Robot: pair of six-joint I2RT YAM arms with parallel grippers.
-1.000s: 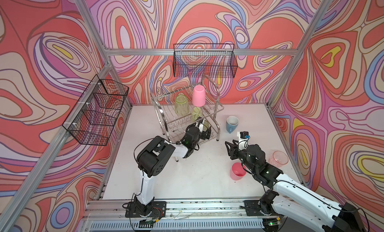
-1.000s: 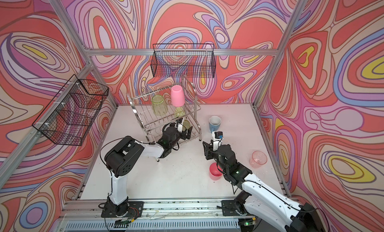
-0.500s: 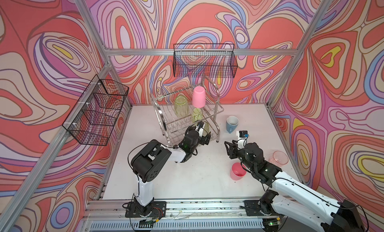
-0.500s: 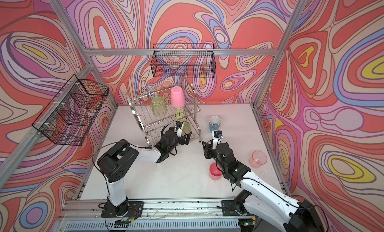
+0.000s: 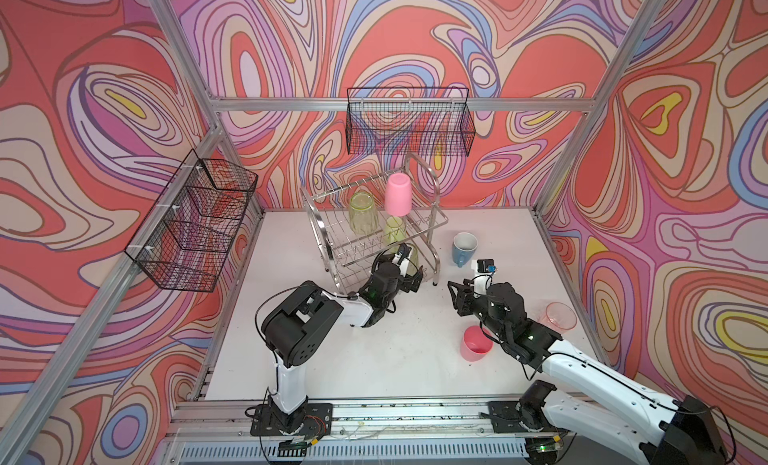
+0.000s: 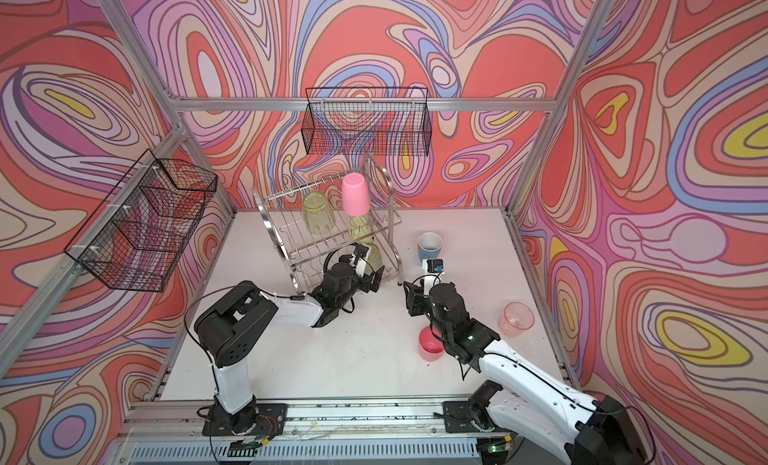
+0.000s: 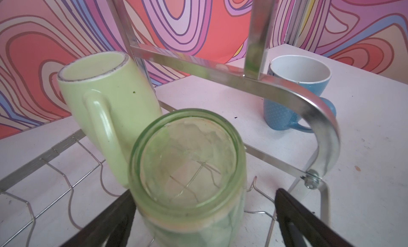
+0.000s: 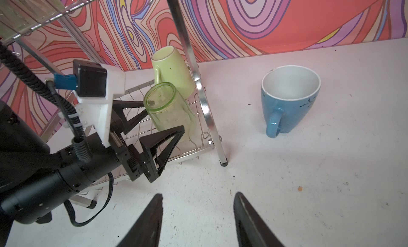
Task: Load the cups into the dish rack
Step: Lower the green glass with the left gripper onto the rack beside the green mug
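Surface [image 5: 374, 359] holds 3 loose cups at right of both top views; dish rack [image 5: 338, 234] mid-frame has 4 upside down, 2 per tier. Left pincer [image 8: 164, 117] is spread wide either side of clear green cup [image 7: 187, 159] on lower tier, not clamped. Risk: backing out crooked, a finger clips it & tips it into pale-green mug [image 7: 110, 98] just beside. Right pincer [image 8: 198, 194], half spread, empty, points left of blue mug [image 8: 289, 98]: prob too narrow for its body, could shove it. Its forearm passes just beside pink tumbler [image 5: 476, 342], could sweep it
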